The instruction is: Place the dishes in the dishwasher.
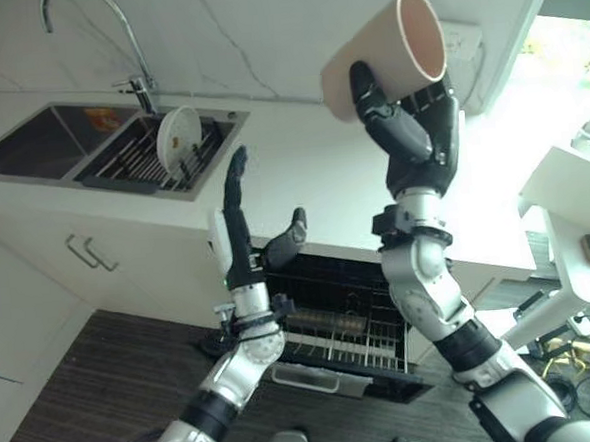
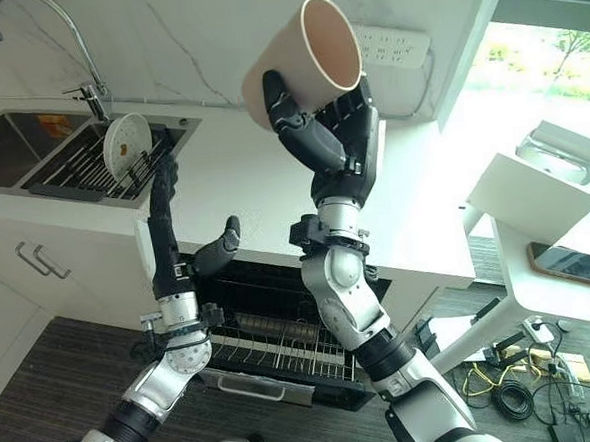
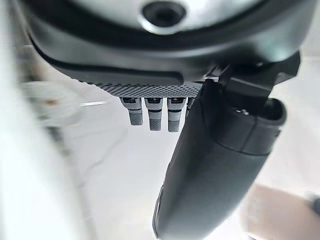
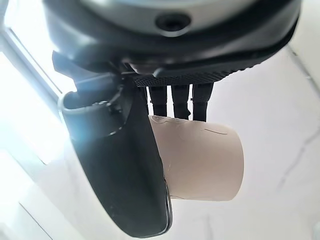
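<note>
Right hand [image 1: 415, 133] raised high above white countertop [image 1: 312, 170], fingers and thumb curled round tilted beige cylindrical cup [image 1: 390, 50], left hand [image 1: 244, 234] upright over open black dishwasher rack [image 1: 346, 323], fingers straight, thumb spread, holding nothing

One beige cup [image 1: 385, 50], held aloft above the table [image 1: 312, 170]. One white plate [image 1: 178, 138], upright in the one dish rack [image 1: 141, 160] inside the one sink [image 1: 40, 141] at the table's left end. One tap [image 1: 124, 41] behind that sink. One open dishwasher [image 1: 342, 328] below the table's front edge. Two hands: left hand [image 1: 237, 225], right hand [image 1: 410, 134].
</note>
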Available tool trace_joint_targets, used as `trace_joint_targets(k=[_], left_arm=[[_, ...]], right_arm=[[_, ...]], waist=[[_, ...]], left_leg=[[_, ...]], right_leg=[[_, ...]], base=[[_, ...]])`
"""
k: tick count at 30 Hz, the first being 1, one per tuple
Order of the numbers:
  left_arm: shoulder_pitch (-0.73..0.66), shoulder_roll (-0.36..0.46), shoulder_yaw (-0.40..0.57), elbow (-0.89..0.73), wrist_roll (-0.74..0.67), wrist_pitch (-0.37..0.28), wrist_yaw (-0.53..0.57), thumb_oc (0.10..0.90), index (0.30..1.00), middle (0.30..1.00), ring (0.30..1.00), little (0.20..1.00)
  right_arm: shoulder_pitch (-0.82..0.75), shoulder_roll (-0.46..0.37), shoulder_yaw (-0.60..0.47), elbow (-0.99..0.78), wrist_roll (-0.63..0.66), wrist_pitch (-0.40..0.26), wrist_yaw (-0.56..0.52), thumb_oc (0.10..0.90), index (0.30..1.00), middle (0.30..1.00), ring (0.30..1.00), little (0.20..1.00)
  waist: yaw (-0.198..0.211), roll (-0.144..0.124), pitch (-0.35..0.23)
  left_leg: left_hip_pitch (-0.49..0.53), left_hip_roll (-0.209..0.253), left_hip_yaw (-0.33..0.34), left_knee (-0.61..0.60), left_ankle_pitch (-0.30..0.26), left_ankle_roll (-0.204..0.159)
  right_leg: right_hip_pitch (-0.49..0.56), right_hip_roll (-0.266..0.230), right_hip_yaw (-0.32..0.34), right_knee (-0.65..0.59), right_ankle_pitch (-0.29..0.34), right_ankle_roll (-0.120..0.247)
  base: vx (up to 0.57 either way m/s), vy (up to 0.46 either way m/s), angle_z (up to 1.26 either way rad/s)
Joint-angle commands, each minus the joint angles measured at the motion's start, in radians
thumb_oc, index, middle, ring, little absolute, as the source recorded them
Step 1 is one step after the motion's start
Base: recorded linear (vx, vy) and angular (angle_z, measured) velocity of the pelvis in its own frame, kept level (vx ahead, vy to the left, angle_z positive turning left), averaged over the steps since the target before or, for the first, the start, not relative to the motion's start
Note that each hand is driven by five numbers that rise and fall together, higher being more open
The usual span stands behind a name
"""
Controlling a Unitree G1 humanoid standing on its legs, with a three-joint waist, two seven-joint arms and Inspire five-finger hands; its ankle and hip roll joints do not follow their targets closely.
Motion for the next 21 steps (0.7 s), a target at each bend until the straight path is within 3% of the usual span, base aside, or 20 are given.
trace_joint_targets(k=[1,3,7,11,14,19,21], left_arm=[[-0.031,0.027,0.054,-0.158,-0.104,-0.063,-0.159,0.800,0.900,0.900,0.900,0.900],[-0.002,0.041,0.073,-0.182,-0.146,-0.047,-0.255,0.800,0.900,0.900,0.900,0.900],[0.126,0.099,0.149,-0.250,-0.328,-0.005,-0.603,0.800,0.900,0.900,0.900,0.900],[0.216,0.126,0.214,-0.285,-0.453,0.034,-0.797,0.800,0.900,0.900,0.900,0.900],[0.286,0.103,0.280,-0.313,-0.627,0.110,-0.934,0.800,0.900,0.900,0.900,0.900],[0.326,0.124,0.388,-0.272,-0.590,0.116,-0.955,0.800,0.900,0.900,0.900,0.900],[0.335,0.141,0.401,-0.223,-0.457,0.100,-0.958,0.800,0.900,0.900,0.900,0.900]], right_arm=[[-0.068,-0.041,-0.060,-0.179,-0.045,-0.044,0.179,0.400,0.300,0.300,0.300,0.300],[-0.034,-0.059,-0.069,-0.200,-0.022,-0.012,0.252,0.400,0.300,0.300,0.300,0.300],[0.132,-0.145,-0.128,-0.288,0.077,0.026,0.489,0.400,0.300,0.300,0.300,0.300],[0.254,-0.177,-0.163,-0.315,0.198,0.067,0.659,0.400,0.300,0.300,0.300,0.300],[0.326,-0.172,-0.170,-0.321,0.175,0.077,0.735,0.400,0.300,0.300,0.300,0.300],[0.360,-0.175,-0.162,-0.321,0.158,0.094,0.783,0.400,0.300,0.300,0.300,0.300],[0.363,-0.173,-0.147,-0.308,0.152,0.127,0.800,0.400,0.300,0.300,0.300,0.300]], waist=[[0.014,-0.001,-0.032],[0.010,0.002,-0.032],[0.001,0.010,-0.033],[-0.005,0.017,-0.036],[0.000,0.026,-0.042],[0.011,0.034,-0.054],[0.013,0.038,-0.056]], left_leg=[[0.061,0.030,0.032,0.005,-0.144,0.005],[0.059,0.031,0.034,0.005,-0.143,0.006],[0.050,0.035,0.041,0.005,-0.142,0.010],[0.045,0.036,0.046,0.005,-0.138,0.014],[0.034,0.029,0.037,0.005,-0.131,0.019],[0.019,0.022,0.026,0.005,-0.122,0.020],[0.015,0.022,0.025,0.005,-0.118,0.019]], right_leg=[[0.046,0.023,0.057,0.006,-0.118,0.009],[0.044,0.023,0.060,0.006,-0.118,0.009],[0.032,0.022,0.066,0.006,-0.114,0.016],[0.023,0.019,0.068,0.006,-0.109,0.022],[0.012,0.014,0.069,0.006,-0.103,0.028],[0.002,0.008,0.065,0.006,-0.101,0.034],[0.001,0.007,0.064,0.006,-0.102,0.035]], base=[[0.01,0.048,0.00],[0.01,0.050,0.01],[0.00,0.053,-0.01],[-0.01,0.036,-0.11],[-0.03,0.036,-0.09],[-0.01,0.006,-0.01],[0.00,0.000,0.00]])
